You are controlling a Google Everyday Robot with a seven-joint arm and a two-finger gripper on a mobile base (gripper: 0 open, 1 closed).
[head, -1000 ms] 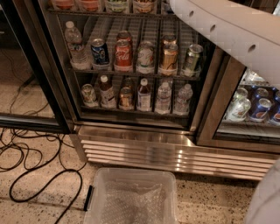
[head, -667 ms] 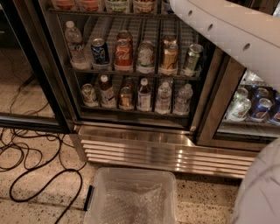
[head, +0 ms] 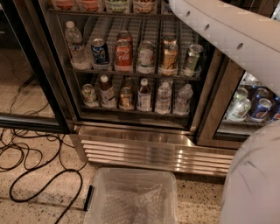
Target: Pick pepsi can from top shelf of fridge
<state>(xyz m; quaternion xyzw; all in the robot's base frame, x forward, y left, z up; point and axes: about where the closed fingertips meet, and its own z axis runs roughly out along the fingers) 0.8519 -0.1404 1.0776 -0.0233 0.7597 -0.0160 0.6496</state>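
Note:
The fridge (head: pixel 144 151) fills the camera view, and its left compartment stands open. The blue pepsi can (head: pixel 99 50) stands upright on the middle one of three visible wire shelves (head: pixel 131 71), second from the left. It sits between a water bottle (head: pixel 75 43) and a red Coca-Cola can (head: pixel 123 54). A gold-brown can (head: pixel 169 57) stands further right on the same shelf. My white arm (head: pixel 227 35) crosses the top right corner. My gripper is out of view.
A higher shelf (head: pixel 105 12) holds clear food tubs, and a lower shelf (head: pixel 135 109) holds several bottles and cans. More blue cans (head: pixel 261 109) sit behind the right glass door. A clear plastic bin (head: pixel 131 199) stands on the floor in front. Black cables (head: pixel 35 153) lie at left. My white body (head: pixel 253 175) fills the lower right.
My white body has come further into the lower right of the view. The cans and bottles in the fridge have not moved.

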